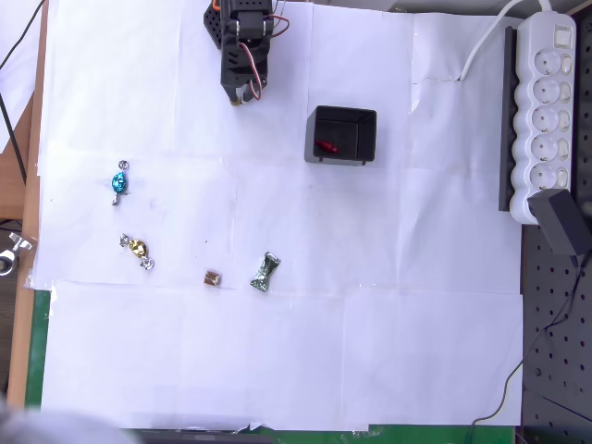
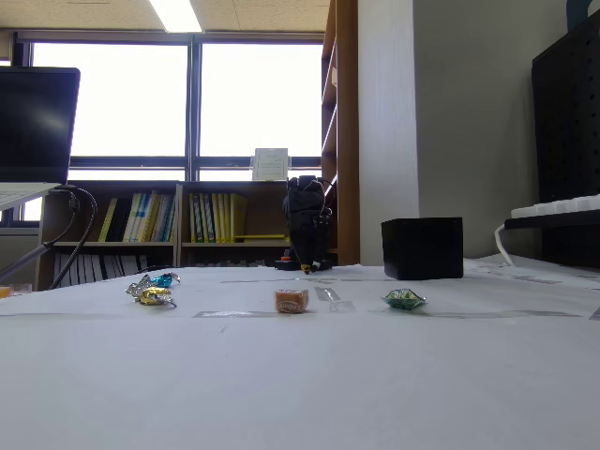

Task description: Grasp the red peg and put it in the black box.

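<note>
Fingers (image 1: 242, 95) are pointing down at the desk (image 1: 370, 351) near its far edge in the overhead view, tucked under the folded black arm; they are carrying nothing, and whether they are parted or pressed together cannot be told from either view. Taking the black box (image 1: 341, 135) as the landmark, the fingers are hovering to its left and slightly farther back in the overhead view, near but clearly apart from its wall. Inside that box, the red peg (image 1: 326, 146) is already lying on the dark floor, toward the left wall, its long axis running roughly left to right with a slight tilt. Judging from this, the task's placing step looks finished, and the arm appears to be resting at its folded pose rather than reaching. In the fixed view the box is showing only its solid front face, so the peg is hidden behind that wall. Well in front of the box in the overhead view, a green candy (image 1: 265, 273) and a small brown cube (image 1: 212, 277) are sitting close together, while a gold candy (image 1: 137, 250) and a blue candy (image 1: 120, 182) are lying farther to the box's left. A white power strip (image 1: 546, 102) is lying to the box's right.
</note>
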Tool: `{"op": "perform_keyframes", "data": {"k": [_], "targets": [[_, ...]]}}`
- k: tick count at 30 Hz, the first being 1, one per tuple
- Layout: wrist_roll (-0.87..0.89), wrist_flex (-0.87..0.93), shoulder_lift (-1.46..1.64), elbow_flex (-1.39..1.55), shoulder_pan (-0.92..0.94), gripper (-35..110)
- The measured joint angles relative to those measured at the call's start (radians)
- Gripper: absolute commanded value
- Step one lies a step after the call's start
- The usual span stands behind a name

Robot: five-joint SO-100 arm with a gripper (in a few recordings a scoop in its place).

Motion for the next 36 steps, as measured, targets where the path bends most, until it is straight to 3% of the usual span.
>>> {"op": "perform_keyframes", "data": {"k": [36], "targets": [[0.000,0.000,0.000,0.000,0.032,0]]}}
